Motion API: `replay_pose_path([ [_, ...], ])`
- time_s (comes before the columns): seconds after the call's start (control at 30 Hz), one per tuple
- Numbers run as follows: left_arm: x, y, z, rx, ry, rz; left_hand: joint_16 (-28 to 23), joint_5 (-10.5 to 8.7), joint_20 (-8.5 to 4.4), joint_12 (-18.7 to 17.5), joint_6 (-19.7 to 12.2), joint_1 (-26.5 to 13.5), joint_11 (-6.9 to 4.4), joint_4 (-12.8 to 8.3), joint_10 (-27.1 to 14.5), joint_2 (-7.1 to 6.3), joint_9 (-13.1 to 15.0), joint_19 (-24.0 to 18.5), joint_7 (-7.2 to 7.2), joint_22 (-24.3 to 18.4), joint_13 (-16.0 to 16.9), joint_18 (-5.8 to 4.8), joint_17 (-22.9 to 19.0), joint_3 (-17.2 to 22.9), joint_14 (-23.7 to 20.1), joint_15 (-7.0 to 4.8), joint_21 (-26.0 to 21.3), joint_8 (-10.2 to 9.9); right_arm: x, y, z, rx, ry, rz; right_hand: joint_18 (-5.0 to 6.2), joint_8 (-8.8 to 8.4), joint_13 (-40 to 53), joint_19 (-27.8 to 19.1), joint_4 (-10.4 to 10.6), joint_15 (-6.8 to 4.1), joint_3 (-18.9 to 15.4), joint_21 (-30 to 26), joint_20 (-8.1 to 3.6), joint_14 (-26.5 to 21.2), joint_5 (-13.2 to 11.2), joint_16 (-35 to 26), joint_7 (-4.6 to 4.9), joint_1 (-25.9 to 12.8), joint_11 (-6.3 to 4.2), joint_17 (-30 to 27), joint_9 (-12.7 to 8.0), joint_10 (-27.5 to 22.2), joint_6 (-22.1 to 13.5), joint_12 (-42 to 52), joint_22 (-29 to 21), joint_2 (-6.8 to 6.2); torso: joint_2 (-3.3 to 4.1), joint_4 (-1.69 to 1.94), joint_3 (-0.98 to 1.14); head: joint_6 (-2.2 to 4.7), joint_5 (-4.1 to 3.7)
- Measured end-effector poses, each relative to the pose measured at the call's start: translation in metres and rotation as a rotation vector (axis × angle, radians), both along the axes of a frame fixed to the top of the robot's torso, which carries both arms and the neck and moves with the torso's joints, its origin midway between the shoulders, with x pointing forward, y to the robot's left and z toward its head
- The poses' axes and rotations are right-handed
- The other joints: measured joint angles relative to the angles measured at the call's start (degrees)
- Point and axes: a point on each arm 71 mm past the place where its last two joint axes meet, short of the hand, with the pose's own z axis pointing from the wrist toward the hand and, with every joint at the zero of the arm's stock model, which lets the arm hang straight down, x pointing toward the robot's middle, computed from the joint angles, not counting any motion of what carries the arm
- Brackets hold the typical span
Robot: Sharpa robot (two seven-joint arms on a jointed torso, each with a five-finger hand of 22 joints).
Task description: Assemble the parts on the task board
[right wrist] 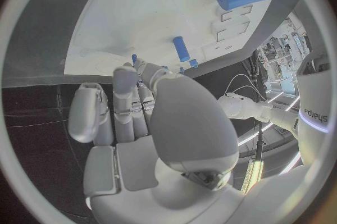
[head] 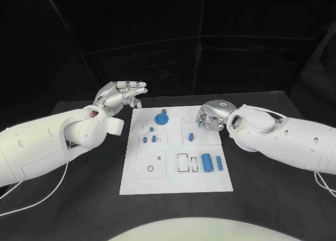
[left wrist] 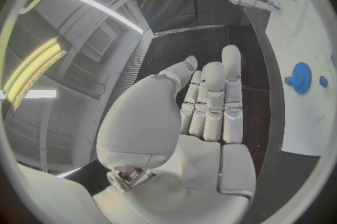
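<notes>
Over white task board (head: 175, 183): right silver hand (head: 210, 116) above small blue peg (head: 190, 136), grasp undeterminable; left silver hand (head: 123, 94) released. You risk nudging peg askew.

Task board (head: 175, 183) at the counter's (head: 269, 206) centre, gear (head: 162, 119) near the board's far edge, two cylinders (head: 207, 162) by its right edge, small pegs (head: 148, 139) left of centre.

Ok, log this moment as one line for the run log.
left hand: open, off the board's far left corner | right hand: fingers down over white board, grasp unclear | blue gear: on board
</notes>
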Motion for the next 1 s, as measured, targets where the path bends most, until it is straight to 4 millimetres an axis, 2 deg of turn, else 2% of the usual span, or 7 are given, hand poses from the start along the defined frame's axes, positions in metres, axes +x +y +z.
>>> replay_pose_path([
  [0.27, 0.000, 0.003, 0.000, 0.003, 0.001, 0.005, 0.0, 0.00, 0.00, 0.2, 0.0, 0.0, 0.00, 0.0, -0.4, 0.00, 0.0, 0.0, 0.00, 0.0, 0.0, -0.01, 0.0, 0.0, 0.0, 0.00, 0.0, 0.0, -0.020, 0.003, 0.019, 0.054, -0.026, 0.032, 0.00, 0.00, 0.0, 0.0, -0.2, 0.00, 0.2, 0.0, 0.00, 0.0, 0.0, 0.0, 0.00, -0.4, -0.20, 0.0, 0.0, 0.2, 0.0, 0.0, 0.1, -0.15, -0.01, 0.02, 0.00, -0.03, 0.37],
  [0.43, 0.000, 0.003, 0.000, 0.003, 0.002, 0.005, 0.0, 0.00, 0.00, 0.2, 0.0, 0.0, 0.00, 0.0, -0.4, 0.00, 0.0, 0.0, 0.00, 0.0, 0.0, -0.01, 0.0, 0.0, 0.0, 0.00, 0.0, 0.0, -0.038, 0.022, 0.039, 0.109, -0.047, 0.093, 0.00, -0.01, 0.0, 0.0, -0.3, 0.00, 0.3, 0.0, 0.00, 0.0, 0.0, 0.0, 0.18, -0.4, -0.20, 0.0, -0.1, 0.2, 0.2, 0.0, 0.1, -0.15, -0.04, -0.01, -0.04, 0.14, 0.53],
  [0.63, 0.000, -0.001, 0.000, 0.001, 0.003, -0.001, 0.0, 0.00, 0.00, 0.2, 0.0, 0.0, 0.00, 0.0, -0.4, 0.00, 0.0, 0.0, 0.00, 0.0, 0.0, -0.01, 0.0, 0.0, 0.0, 0.00, 0.0, 0.0, -0.051, 0.051, 0.048, 0.153, -0.048, 0.159, -0.01, -0.01, 0.0, 0.2, -0.4, 0.00, 0.3, 0.0, -0.21, 0.0, 0.0, 0.0, 0.18, -0.4, -0.20, 0.0, -0.1, 0.2, 0.2, 0.0, 0.1, -0.16, -0.02, 0.08, -0.10, 0.34, 0.93],
  [0.73, 0.000, -0.001, -0.001, 0.000, 0.003, -0.002, 0.0, 0.00, 0.00, 0.2, 0.0, 0.0, 0.00, 0.0, -0.4, 0.00, 0.0, 0.0, 0.00, 0.0, 0.0, -0.01, 0.0, 0.0, 0.0, 0.00, 0.0, 0.0, -0.054, 0.069, 0.050, 0.171, -0.043, 0.192, 0.00, -0.02, 0.0, 0.2, -0.4, 0.00, 0.3, 0.0, -0.21, 0.0, 0.0, 0.0, 0.18, -0.5, -0.19, 0.0, -0.1, 0.2, 0.2, 0.0, 0.1, -0.21, 0.03, 0.10, -0.12, 0.29, 1.57],
  [0.83, 0.000, -0.002, -0.001, 0.000, 0.004, -0.004, 0.0, 0.00, 0.00, 0.2, 0.0, 0.0, 0.00, 0.0, -0.4, 0.00, 0.0, 0.0, 0.00, 0.0, 0.0, -0.01, 0.0, 0.0, 0.0, 0.00, 0.0, 0.0, -0.053, 0.086, 0.048, 0.180, -0.035, 0.215, 0.00, -0.02, 0.0, 0.2, -0.5, 0.00, 0.5, 0.0, -0.21, 0.0, 0.0, 0.0, 0.18, -0.7, -0.19, 0.0, -0.1, 0.2, 0.2, 0.0, 0.1, -0.39, 0.05, 0.10, -0.13, -0.08, 2.54],
  [1.0, 0.000, -0.005, 0.000, -0.003, 0.004, -0.010, 0.0, 0.00, 0.00, 0.2, -0.2, 0.0, 0.00, -0.2, -0.4, 0.00, 0.0, 0.0, 0.20, -0.1, 0.0, -0.02, -0.1, -0.2, -0.2, 0.21, 0.0, 0.0, -0.056, 0.103, 0.034, 0.183, 0.002, 0.241, -0.01, -0.02, 0.0, 0.2, -0.7, 0.00, 0.6, 0.0, -0.21, 0.0, 0.0, 0.0, 0.18, -0.7, -0.19, 0.0, -0.1, 0.2, 0.2, 0.0, 0.1, -0.40, 0.11, 0.15, -0.14, -0.74, 3.69],
])
